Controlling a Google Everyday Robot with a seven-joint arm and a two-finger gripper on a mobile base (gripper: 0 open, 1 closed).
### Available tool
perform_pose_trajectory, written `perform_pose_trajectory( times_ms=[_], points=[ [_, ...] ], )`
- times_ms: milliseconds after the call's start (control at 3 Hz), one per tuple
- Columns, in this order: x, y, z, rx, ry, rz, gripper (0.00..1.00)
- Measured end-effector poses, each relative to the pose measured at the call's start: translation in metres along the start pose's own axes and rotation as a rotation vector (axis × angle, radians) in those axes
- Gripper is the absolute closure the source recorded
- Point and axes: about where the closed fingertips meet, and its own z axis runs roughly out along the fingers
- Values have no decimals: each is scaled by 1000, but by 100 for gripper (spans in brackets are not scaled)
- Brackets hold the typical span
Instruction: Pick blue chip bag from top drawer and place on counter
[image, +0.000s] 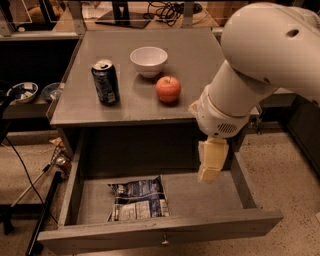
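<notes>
Blue chip bag (138, 199) lies flat on the floor of the open top drawer (165, 232), left of centre. Gripper (208, 174) hangs above the drawer's right part, apart from the bag; whether spread or closed cannot be told.

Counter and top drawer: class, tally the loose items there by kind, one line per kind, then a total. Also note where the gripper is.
Soda can: 1, on the counter
White bowl: 1, on the counter
Red apple: 1, on the counter
Blue chip bag: 1, in the top drawer
Total: 4
The gripper hangs over the drawer's right part, apart from the bag.
</notes>
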Motion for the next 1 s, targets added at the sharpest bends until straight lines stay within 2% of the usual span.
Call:
perform_pose_trajectory(
  times_ms=[333, 667, 1000],
  points=[
    [-18, -2, 24, -8, -72, -49, 0],
    [-33, -5, 43, -13, -111, -80, 0],
    [-36, -4, 51, -7, -120, -81, 0]
  ],
)
